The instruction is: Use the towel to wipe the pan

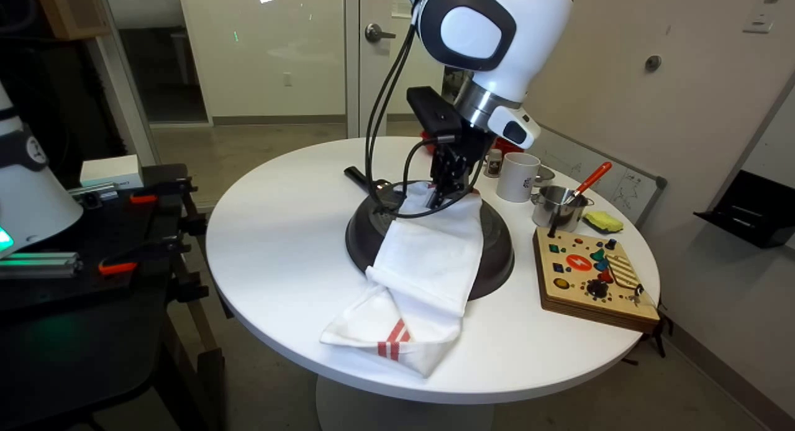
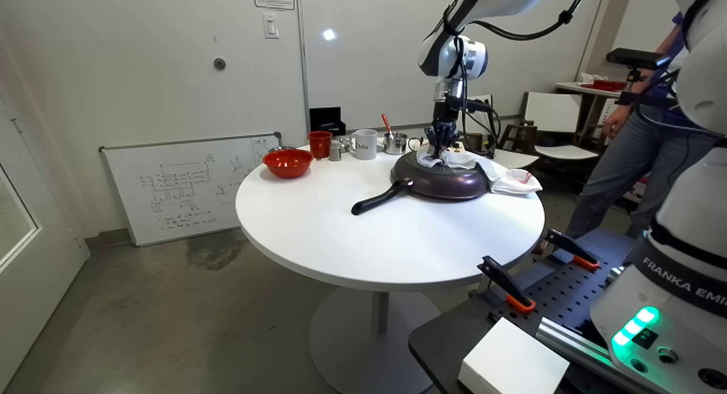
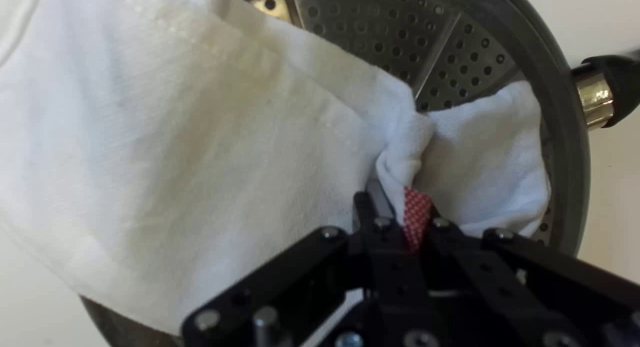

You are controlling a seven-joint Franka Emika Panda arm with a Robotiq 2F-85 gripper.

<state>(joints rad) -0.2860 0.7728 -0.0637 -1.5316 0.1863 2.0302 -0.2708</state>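
The pan, dark and round, lies upside down on the white table, its perforated base facing up in the wrist view. It shows in both exterior views. Its black handle points away from the towel's hanging end. The towel, white with red stripes, lies across the base and runs over the rim onto the table. My gripper points down over the base, shut on a bunched fold of towel with a red patch between the fingers. The fingertips are partly hidden by cloth.
A white mug, a metal pot with an orange-handled tool, a yellow sponge and a wooden control box stand beside the pan. A red bowl and red cup are farther off. Black cables loop beside the gripper.
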